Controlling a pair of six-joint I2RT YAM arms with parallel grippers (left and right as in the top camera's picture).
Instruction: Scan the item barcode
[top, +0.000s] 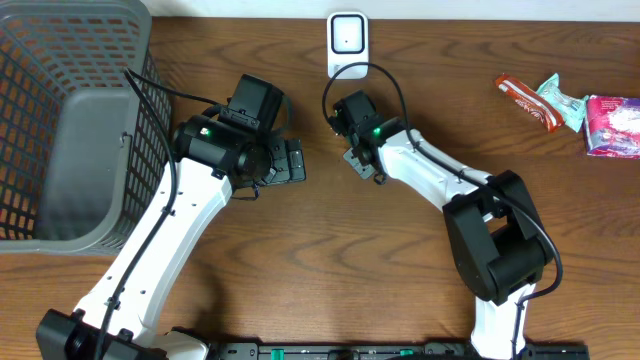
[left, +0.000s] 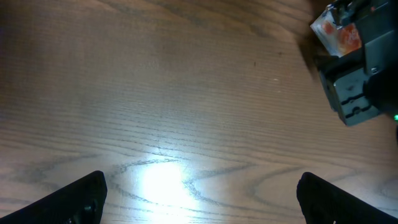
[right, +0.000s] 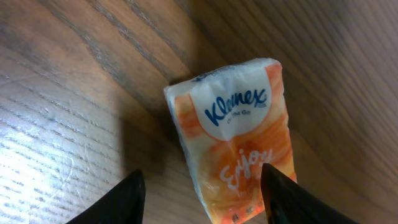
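Orange tissue pack (right: 236, 137) not yet gripped, right fingers (right: 118, 205) closing on it, left fingers (left: 74, 202) spread wide

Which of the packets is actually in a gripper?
None yet; the right gripper is still closing on the orange-and-white Kleenex pack. The red-white wrapper, teal packet and pink packet lie loose together, off to the right, ungripped.
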